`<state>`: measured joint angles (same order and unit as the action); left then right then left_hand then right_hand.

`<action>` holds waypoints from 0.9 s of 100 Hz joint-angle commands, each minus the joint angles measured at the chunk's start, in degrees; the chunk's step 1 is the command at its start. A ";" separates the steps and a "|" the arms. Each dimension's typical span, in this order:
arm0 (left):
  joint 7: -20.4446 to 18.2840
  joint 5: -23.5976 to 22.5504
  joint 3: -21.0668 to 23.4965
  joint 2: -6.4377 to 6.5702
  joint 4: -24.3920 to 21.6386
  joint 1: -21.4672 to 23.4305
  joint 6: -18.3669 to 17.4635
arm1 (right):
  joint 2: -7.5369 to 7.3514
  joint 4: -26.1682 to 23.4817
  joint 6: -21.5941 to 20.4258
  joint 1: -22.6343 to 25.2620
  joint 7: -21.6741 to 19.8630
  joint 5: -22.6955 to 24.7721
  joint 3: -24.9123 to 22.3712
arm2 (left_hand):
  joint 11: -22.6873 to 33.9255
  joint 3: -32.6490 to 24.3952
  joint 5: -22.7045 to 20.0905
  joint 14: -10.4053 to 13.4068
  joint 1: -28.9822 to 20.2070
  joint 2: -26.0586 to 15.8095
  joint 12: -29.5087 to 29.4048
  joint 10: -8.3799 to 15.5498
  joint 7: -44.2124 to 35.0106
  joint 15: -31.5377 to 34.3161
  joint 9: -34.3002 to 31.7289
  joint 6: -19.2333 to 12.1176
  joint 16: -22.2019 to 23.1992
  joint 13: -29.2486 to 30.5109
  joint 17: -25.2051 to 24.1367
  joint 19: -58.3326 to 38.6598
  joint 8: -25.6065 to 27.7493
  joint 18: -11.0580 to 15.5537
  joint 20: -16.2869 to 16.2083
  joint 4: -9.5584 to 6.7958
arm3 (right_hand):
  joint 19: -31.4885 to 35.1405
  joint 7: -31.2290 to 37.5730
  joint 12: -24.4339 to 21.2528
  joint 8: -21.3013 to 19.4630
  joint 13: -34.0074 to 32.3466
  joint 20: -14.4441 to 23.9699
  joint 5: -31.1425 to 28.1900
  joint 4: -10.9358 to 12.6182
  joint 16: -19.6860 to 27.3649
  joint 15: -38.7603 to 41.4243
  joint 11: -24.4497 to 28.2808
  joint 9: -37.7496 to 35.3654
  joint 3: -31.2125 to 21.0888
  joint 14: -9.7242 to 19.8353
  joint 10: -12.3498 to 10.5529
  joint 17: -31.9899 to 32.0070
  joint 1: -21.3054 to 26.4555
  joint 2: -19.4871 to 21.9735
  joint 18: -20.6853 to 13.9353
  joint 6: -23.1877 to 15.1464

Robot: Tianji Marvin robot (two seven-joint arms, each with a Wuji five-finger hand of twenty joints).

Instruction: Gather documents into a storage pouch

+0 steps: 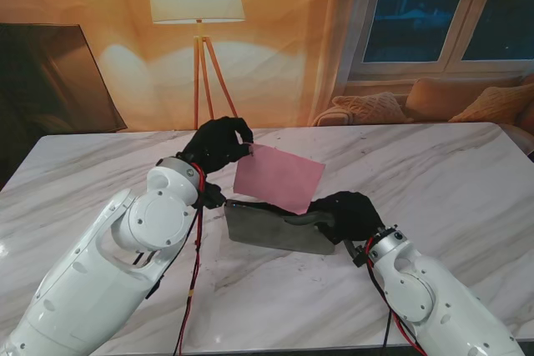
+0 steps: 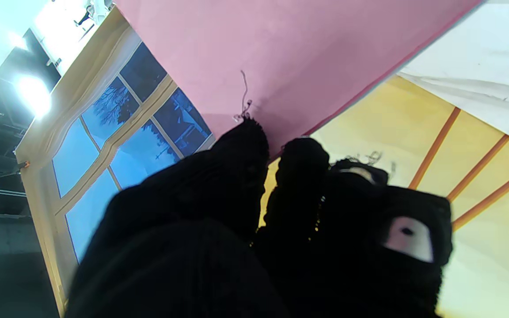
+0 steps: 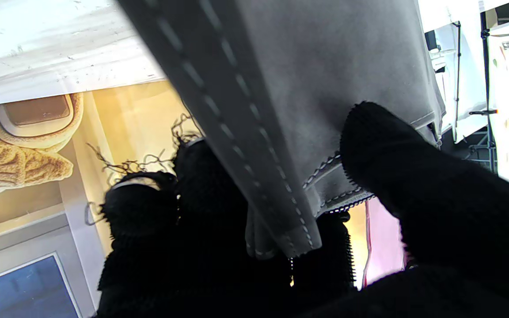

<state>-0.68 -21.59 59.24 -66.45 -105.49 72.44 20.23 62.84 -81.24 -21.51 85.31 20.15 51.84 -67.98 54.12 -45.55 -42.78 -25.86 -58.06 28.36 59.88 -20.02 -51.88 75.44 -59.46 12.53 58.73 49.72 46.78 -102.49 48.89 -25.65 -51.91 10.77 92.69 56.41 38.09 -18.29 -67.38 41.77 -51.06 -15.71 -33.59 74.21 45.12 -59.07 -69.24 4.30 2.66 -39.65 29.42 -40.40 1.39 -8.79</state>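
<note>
**Pink sheet held over the grey pouch, both hands gripping**

The left arm reaches up from my near left, elbow bent, and the left hand (image 1: 219,144) is raised above the marble table (image 1: 450,181). Its black-gloved fingertips (image 1: 244,135) pinch the top corner of the pink document (image 1: 279,178), which hangs tilted from that pinch and slopes down toward the right hand. The sheet's lower edge sits at or just behind the upper edge of the grey felt pouch (image 1: 271,228); whether it has entered the opening cannot be told from the stand view.

The right arm comes in from my near right. The right hand (image 1: 349,214) is closed around the right end of the pouch, holding it up on its long edge on the table, with the pouch stretching from that hand toward the left forearm.

The left wrist view shows what the stand view cannot: the thumb (image 2: 237,168) and a finger press together on the corner of the pink document (image 2: 281,57), with the sheet filling the space beyond the fingertips. A window (image 2: 117,132) and the lamp's wooden legs (image 2: 435,150) lie behind.

The right wrist view shows the grip in detail: the thumb (image 3: 396,168) lies on one face of the pouch (image 3: 325,75), the other fingers (image 3: 201,185) wrap the opposite side, and the stitched seam runs between them. A sliver of the pink document (image 3: 385,234) shows near the thumb, close beside the pouch's end. A knitted cushion (image 3: 11,159) appears off to the side.
</note>
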 commanded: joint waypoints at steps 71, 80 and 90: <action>-5.89 7.22 -1.41 0.13 -2.35 -2.82 4.64 | 0.17 0.03 0.67 0.16 -0.74 0.13 -0.20 | 3.26 -6.71 -4.92 -5.55 -1.70 -2.17 -0.94 -1.23 -11.07 7.12 -3.12 -4.45 -0.49 6.90 4.43 -8.15 -0.56 12.24 4.73 -5.30 | 1.68 1.67 -0.91 0.05 1.37 0.60 -1.63 -1.29 0.09 -0.77 0.71 1.42 1.53 2.49 0.66 1.17 -2.18 2.45 -0.08 0.41; -6.39 8.01 -1.66 0.14 -2.33 -3.18 5.43 | 0.18 -0.03 0.69 0.21 -0.76 0.10 -0.28 | 4.44 -7.77 -4.74 -5.25 -1.13 -1.35 -1.90 0.75 -11.59 7.74 -3.55 -4.15 -1.35 7.60 5.42 -9.75 -1.58 12.88 7.84 -4.98 | 1.27 1.59 -0.95 -0.03 1.66 0.48 -1.47 -1.24 0.18 -1.16 0.66 1.56 1.71 2.36 0.58 1.48 -2.41 2.47 -0.04 0.35; -7.00 8.14 -1.99 0.25 -1.89 -3.50 5.75 | 0.19 0.00 0.64 0.20 -0.60 0.14 -0.34 | 4.44 -7.79 -4.72 -5.18 -1.01 -1.21 -2.01 0.77 -11.57 7.79 -3.58 -4.22 -1.44 7.79 5.80 -9.84 -1.76 13.01 8.25 -4.99 | 0.98 1.52 -1.01 -0.09 1.89 0.41 -1.36 -1.22 0.25 -1.50 0.57 1.69 1.85 2.26 0.50 1.70 -2.60 2.54 0.03 0.29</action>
<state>-6.35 -13.27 57.50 -66.15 -107.35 69.17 25.96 62.95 -81.21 -21.17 85.35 20.13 51.68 -68.22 57.56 -47.61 -42.81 -24.64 -56.87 29.64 58.66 -19.53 -54.02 77.92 -60.65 12.53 57.39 52.71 50.64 -104.33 45.58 -24.83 -45.17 9.92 92.69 56.41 37.44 -18.25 -67.03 41.82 -51.25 -15.76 -33.59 74.11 45.12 -58.58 -67.92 4.30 2.67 -38.64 28.11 -38.57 1.40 -8.83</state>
